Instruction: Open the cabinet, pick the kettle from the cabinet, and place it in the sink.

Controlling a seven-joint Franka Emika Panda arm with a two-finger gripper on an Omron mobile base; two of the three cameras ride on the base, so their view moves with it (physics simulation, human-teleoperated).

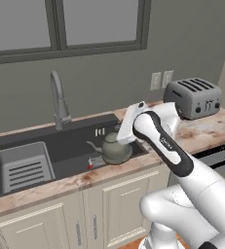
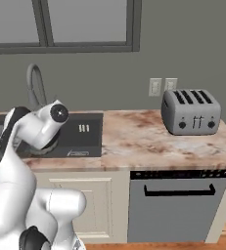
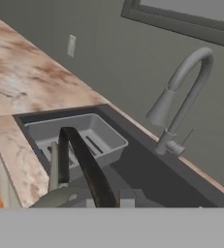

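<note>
Below the gripper [image 1: 118, 138], the kettle [image 1: 115, 149] is seen hanging above the floor of the sink [image 1: 75, 141], near the front right corner. The gripper is shut tight at the kettle's thin arched handle [image 3: 87, 167], which is seen close up in the hand view.

Just in front of the kettle, the sink's front wall is found, and the right wall is close beside it. Behind the gripper, open basin floor is left, up to the back wall where the faucet [image 1: 59, 99] stands. Far to the hand's left, a grey slotted rack [image 1: 24, 168] is set in the sink, well apart from the kettle. Above the gripper, free room is left.

The kettle is small, squat and dull grey-green, with a curved spout [image 1: 94, 146] pointed toward the rack.

One kettle, one faucet, one rack and one toaster [image 1: 194, 97] are counted. Two wall outlets [image 1: 161, 80] are seen on the wall behind the counter [image 1: 209, 130], above the toaster's side.
</note>
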